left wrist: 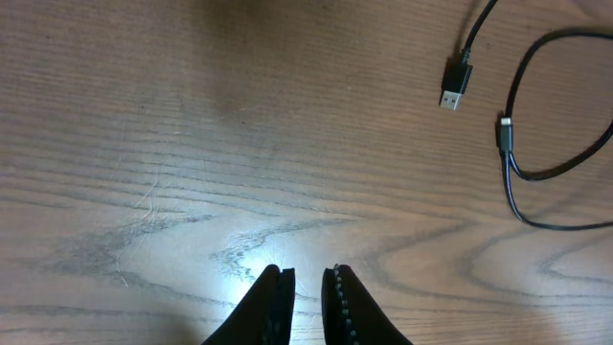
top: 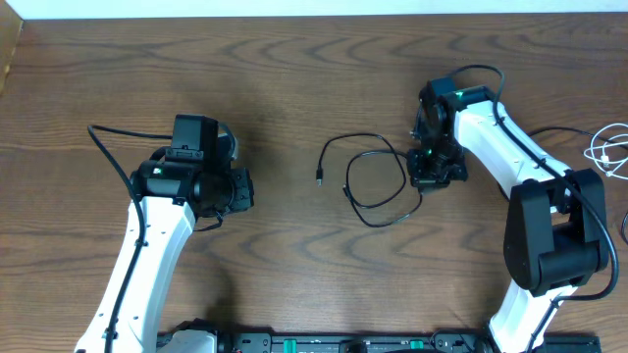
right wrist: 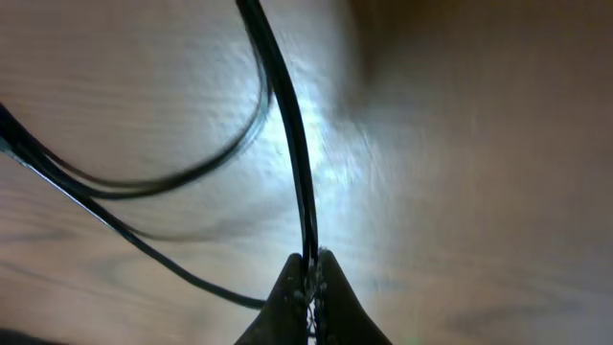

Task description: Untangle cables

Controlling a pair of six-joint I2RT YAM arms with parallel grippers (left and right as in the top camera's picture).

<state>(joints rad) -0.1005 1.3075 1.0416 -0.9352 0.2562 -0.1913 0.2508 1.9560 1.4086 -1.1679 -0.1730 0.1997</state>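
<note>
The black cable (top: 373, 176) lies in a loose loop at the table's middle, its USB plug (top: 321, 179) at the left end. My right gripper (top: 432, 175) is at the loop's right side, shut on the black cable (right wrist: 287, 125), which runs up from between the pinched jaws (right wrist: 308, 257). The white cable (top: 610, 152) lies bunched at the far right edge, apart from the black one. My left gripper (top: 241, 188) hovers over bare wood left of the plug. In the left wrist view the gripper (left wrist: 306, 271) shows a narrow gap with nothing in it; the USB plug (left wrist: 457, 84) lies ahead.
The right arm's white links (top: 510, 147) and black base (top: 554, 235) stand between the two cables. A thick black arm cable (top: 108, 147) arcs left of the left arm. Bare wooden table (top: 294, 78) spreads between the arms.
</note>
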